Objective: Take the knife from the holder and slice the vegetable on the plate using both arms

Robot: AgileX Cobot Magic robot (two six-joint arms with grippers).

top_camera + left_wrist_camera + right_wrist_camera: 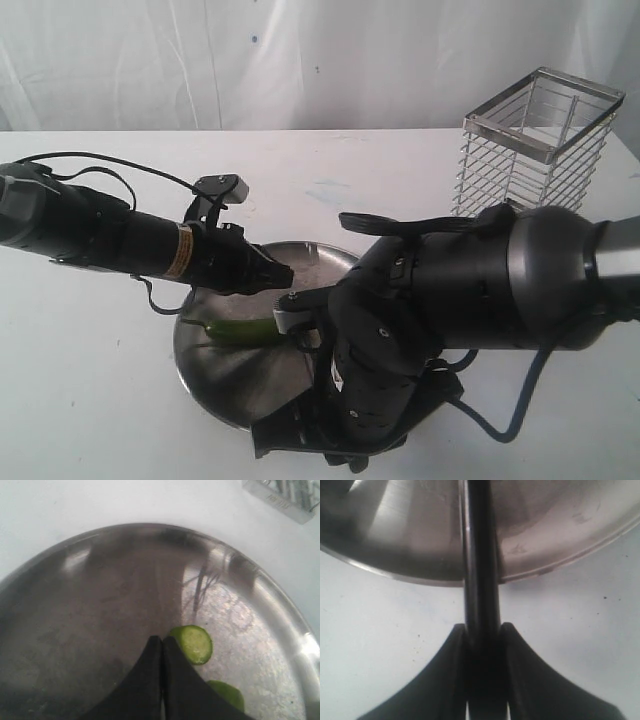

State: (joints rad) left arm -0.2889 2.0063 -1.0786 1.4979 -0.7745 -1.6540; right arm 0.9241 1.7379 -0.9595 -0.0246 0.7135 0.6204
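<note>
- The plate (225,375) sits on the white desk (80,400), about midway between its left and right edges and close to its near edge in the exterior view.
- The vegetable (238,331) lies on the plate's left half, stem end pointing toward the plate's left rim.
- In the left wrist view the vegetable (193,644) shows a round, pale green cut face, and more green flesh shows just past it beside the black fingers.
- The left arm (120,240) reaches in from the desk's left edge, over the plate's far rim.
- The left gripper (161,647) is clenched on nothing, its two black fingers pressed flat together. Its tips are just beside the cut face, and I cannot tell whether they touch it.
- The right arm (480,280), the bulkier one, comes in from the desk's right edge and bends down over the plate's near right rim.
- The right gripper (481,635) is clamped on the knife (479,555), one finger on each side of the black handle.
- The knife runs straight out from the fingers, across the plate's rim and over its steel surface. Its tip is out of view.
- The holder (535,140) stands upright at the desk's far right corner, well apart from the plate.
</note>
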